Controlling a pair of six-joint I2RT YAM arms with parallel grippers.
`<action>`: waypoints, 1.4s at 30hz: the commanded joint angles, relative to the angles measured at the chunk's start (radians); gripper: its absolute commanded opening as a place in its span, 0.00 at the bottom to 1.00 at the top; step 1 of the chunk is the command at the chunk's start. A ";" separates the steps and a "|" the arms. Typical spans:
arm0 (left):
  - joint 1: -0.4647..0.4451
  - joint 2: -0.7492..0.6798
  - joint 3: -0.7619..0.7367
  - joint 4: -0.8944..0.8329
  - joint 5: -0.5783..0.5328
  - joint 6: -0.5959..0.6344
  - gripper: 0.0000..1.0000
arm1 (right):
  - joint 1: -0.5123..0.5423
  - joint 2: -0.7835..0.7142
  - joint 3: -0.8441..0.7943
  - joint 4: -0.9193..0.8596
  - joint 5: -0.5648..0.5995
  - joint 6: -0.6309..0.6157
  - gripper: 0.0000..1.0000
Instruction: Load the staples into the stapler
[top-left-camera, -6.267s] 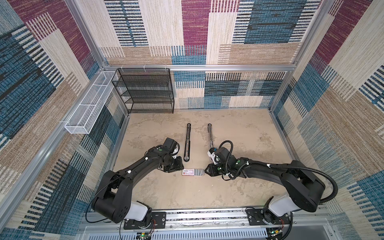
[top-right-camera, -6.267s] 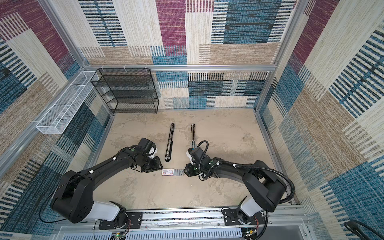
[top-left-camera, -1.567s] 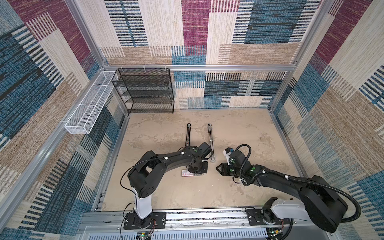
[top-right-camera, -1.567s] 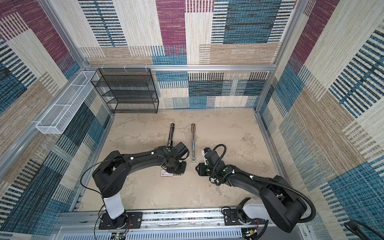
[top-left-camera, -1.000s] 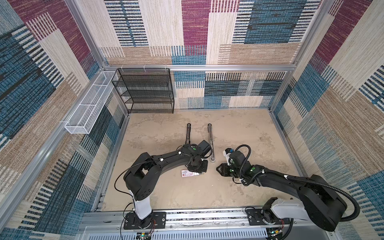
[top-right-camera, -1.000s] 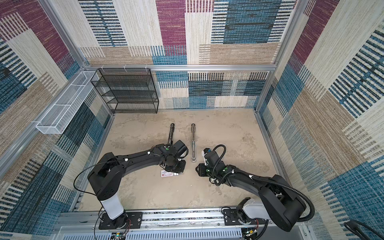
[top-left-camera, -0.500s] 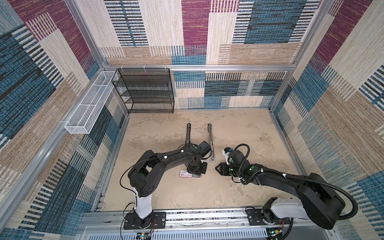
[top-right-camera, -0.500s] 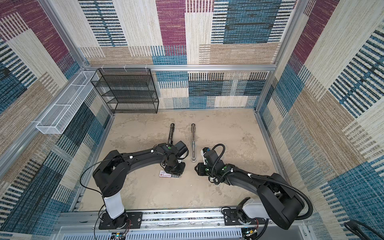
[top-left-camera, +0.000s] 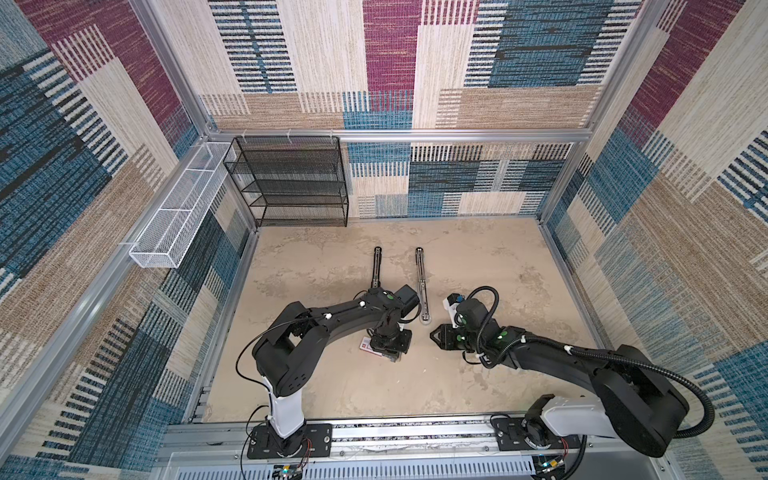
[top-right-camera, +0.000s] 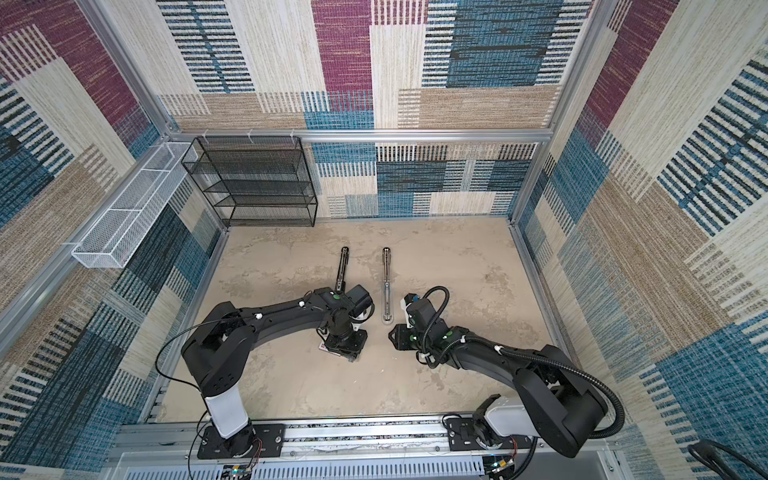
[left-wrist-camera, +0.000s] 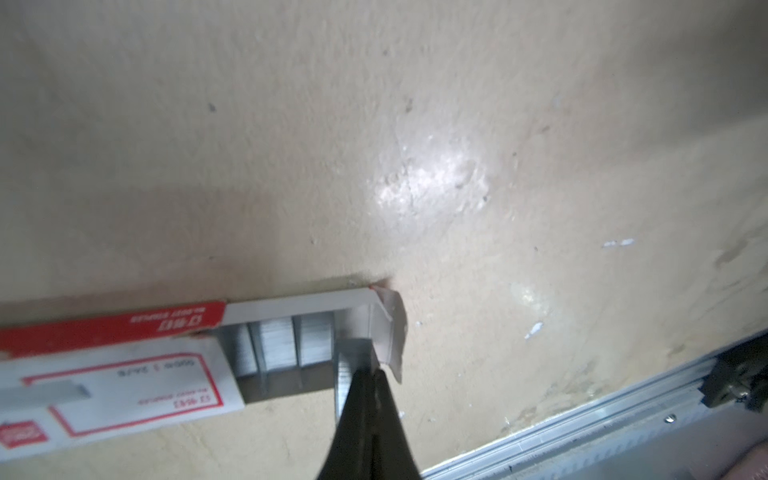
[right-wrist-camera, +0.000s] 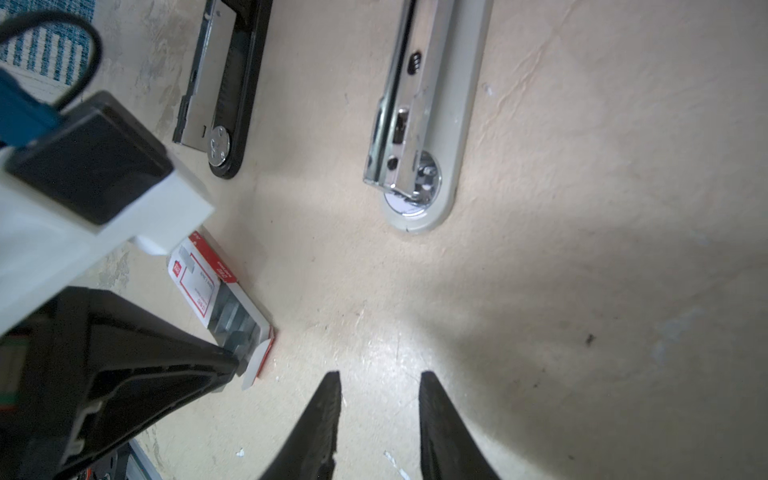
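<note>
The staples box (left-wrist-camera: 124, 374) is white and red and lies flat with its tray slid out, showing grey staples (left-wrist-camera: 282, 345) in rows. My left gripper (left-wrist-camera: 368, 374) is shut on one strip of staples (left-wrist-camera: 345, 382), which tilts out past the tray's open end. In both top views this gripper (top-left-camera: 392, 357) (top-right-camera: 351, 357) points down over the box (top-left-camera: 365, 345). My right gripper (right-wrist-camera: 380, 374) hovers open and empty just right of the box (right-wrist-camera: 199, 282). Beyond it lie two long stapler pieces, one black (right-wrist-camera: 224, 83) and one light grey with a chrome channel (right-wrist-camera: 419, 112).
A black wire shelf (top-left-camera: 291, 183) stands at the back left. A white wire basket (top-left-camera: 178, 208) hangs on the left wall. An aluminium rail (left-wrist-camera: 582, 419) runs along the table's front edge, near the box.
Several seconds ago my left gripper was at the box's left end and the right one at its right end. Over the last second the right gripper barely moved; the left stayed at the tray's open end.
</note>
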 joint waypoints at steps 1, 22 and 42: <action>0.001 -0.009 0.011 -0.045 0.000 0.043 0.00 | 0.000 0.003 0.002 0.028 -0.003 -0.003 0.35; 0.148 -0.335 -0.071 0.384 0.207 -0.006 0.00 | -0.148 -0.133 0.046 0.197 -0.230 -0.023 0.37; 0.210 -0.482 -0.335 1.185 0.578 -0.261 0.00 | -0.322 -0.096 0.017 0.907 -0.825 0.276 0.52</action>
